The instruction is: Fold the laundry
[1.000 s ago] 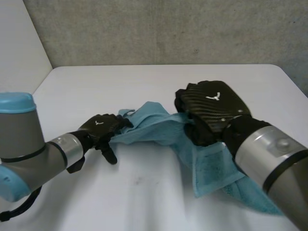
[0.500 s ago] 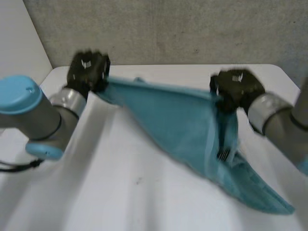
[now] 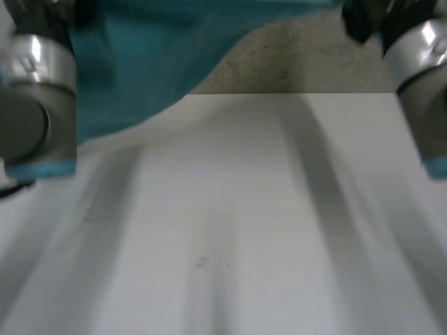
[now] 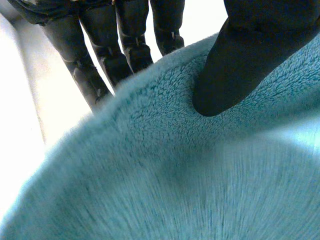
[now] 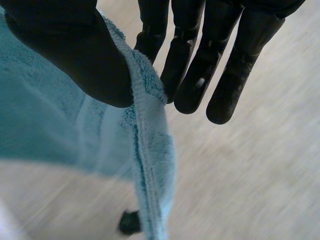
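Two hands: left hand (image 4: 250,55) and right hand (image 5: 75,55) each pinch the towel (image 4: 175,175).
Towel: hangs between them, above the table (image 3: 244,209).
Handling: soft, limp, light; I would hold it at corners.

surface: white table (image 3: 230,209) | behind: rough grey speckled wall (image 3: 293,63) along its far edge

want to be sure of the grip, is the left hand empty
No, in the left wrist view the left hand pinches the teal towel between its thumb and fingers.
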{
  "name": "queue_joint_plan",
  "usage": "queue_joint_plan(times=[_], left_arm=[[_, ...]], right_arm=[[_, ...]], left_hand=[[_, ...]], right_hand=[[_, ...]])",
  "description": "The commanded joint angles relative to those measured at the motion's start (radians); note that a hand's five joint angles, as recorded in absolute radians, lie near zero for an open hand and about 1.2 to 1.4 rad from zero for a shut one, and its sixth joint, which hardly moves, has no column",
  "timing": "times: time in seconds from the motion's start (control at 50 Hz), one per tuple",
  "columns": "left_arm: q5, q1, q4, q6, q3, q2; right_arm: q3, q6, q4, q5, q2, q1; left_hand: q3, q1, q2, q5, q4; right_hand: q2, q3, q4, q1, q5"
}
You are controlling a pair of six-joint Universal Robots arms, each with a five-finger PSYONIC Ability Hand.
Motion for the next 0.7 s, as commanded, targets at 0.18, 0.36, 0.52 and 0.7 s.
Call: queue_joint_plan(times=[0.18, 0.36, 0.52, 0.7], left_arm=[[-0.015, -0.039, -0.299, 0.159, -0.445, -0.093], [-0.057, -0.097, -0.332, 0.157, -0.453, -0.041], [-0.057, -0.053, -0.33, 0.157, -0.442, -0.041], [-0.063, 0.055, -0.336, 0.155, -0.479, -0.056]], right_arm=[[0.213, -0.046, 0.186, 0.002, 0.223, -0.007], [0.272, -0.037, 0.203, 0.007, 0.165, -0.027], [0.323, -0.009, 0.196, 0.001, 0.128, -0.112], [0.319, 0.086, 0.206, -0.006, 0.139, -0.188]], left_hand=[[0.204, 0.252, 0.197, 0.266, 0.201], [-0.007, 0.041, -0.013, 0.055, -0.01], [-0.639, -0.59, -0.645, -0.577, -0.641], [-0.63, -0.581, -0.636, -0.568, -0.633]], right_hand=[[0.215, 0.209, 0.204, 0.417, 0.228], [0.215, 0.209, 0.204, 0.417, 0.228], [0.215, 0.209, 0.204, 0.417, 0.228], [0.215, 0.209, 0.204, 0.417, 0.228]])
